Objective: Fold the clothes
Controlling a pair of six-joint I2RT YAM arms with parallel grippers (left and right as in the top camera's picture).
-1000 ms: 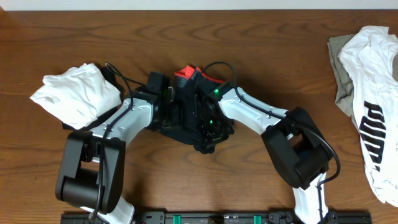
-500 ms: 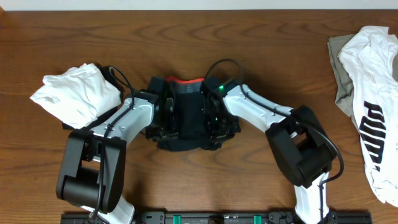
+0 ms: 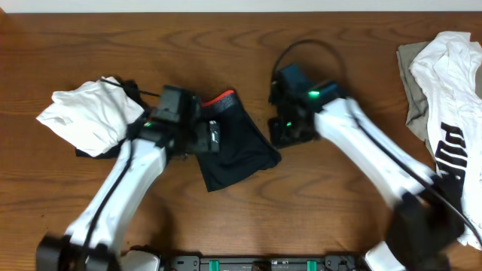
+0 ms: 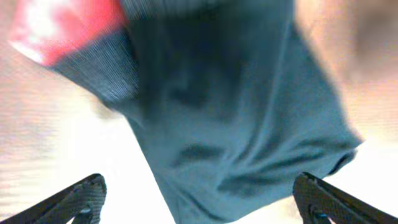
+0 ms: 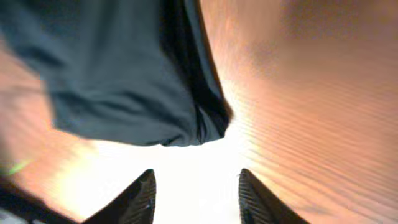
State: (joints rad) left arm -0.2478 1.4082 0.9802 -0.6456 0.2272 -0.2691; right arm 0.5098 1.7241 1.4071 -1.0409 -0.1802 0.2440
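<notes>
The folded black pants (image 3: 235,149) with a red-and-grey waistband lie on the table's middle; they also show in the left wrist view (image 4: 230,112) and the right wrist view (image 5: 130,81). My left gripper (image 3: 212,138) is open and empty at the pants' left edge, its fingers (image 4: 199,199) spread wide. My right gripper (image 3: 280,134) is open and empty just right of the pants, its fingers (image 5: 196,190) apart over bare table. A crumpled white top (image 3: 90,113) lies at the left. A white top with black PUMA print (image 3: 452,128) lies at the right over a beige piece (image 3: 413,83).
The wooden table (image 3: 316,211) extends to a white wall at the back. A black rail with green marks (image 3: 263,263) runs along the front edge. Dark fabric (image 3: 89,153) peeks from under the white top at left.
Both grippers have let go of the black pants and drawn apart, left arm up, right arm up and to the right. The pants now lie folded and uncovered.
</notes>
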